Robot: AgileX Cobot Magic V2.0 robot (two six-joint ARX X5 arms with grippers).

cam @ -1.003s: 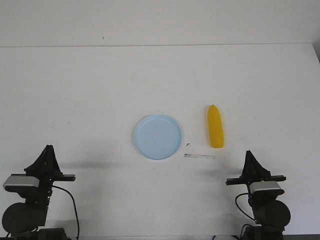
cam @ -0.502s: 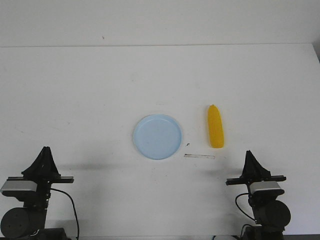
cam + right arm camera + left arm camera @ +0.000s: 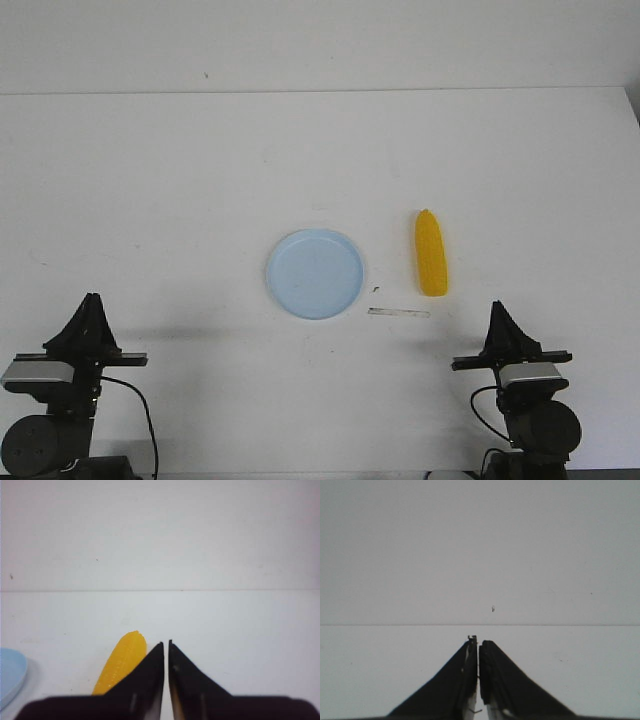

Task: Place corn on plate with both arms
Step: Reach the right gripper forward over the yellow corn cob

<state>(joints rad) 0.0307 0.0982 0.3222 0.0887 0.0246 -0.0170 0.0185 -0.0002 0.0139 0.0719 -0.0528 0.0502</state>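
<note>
The yellow corn [image 3: 431, 254] lies on the white table, its pointed tip away from me, just right of the pale blue plate [image 3: 315, 273], apart from it. The plate is empty. My left gripper [image 3: 91, 300] is shut and empty at the near left, far from both. My right gripper [image 3: 498, 308] is shut and empty at the near right, a little nearer than the corn and to its right. In the right wrist view the corn [image 3: 121, 664] lies beside the shut fingers [image 3: 166, 644], and the plate's edge [image 3: 11, 675] shows at the side. The left wrist view shows only its shut gripper [image 3: 478, 641] over bare table.
A thin pale strip [image 3: 398, 313] lies on the table just in front of the corn and plate. A small dark speck [image 3: 375, 290] lies by the plate's right edge. The table's far edge [image 3: 320, 92] meets a white wall.
The left arm has barely moved over the last second. The right arm, corn and plate have not moved.
</note>
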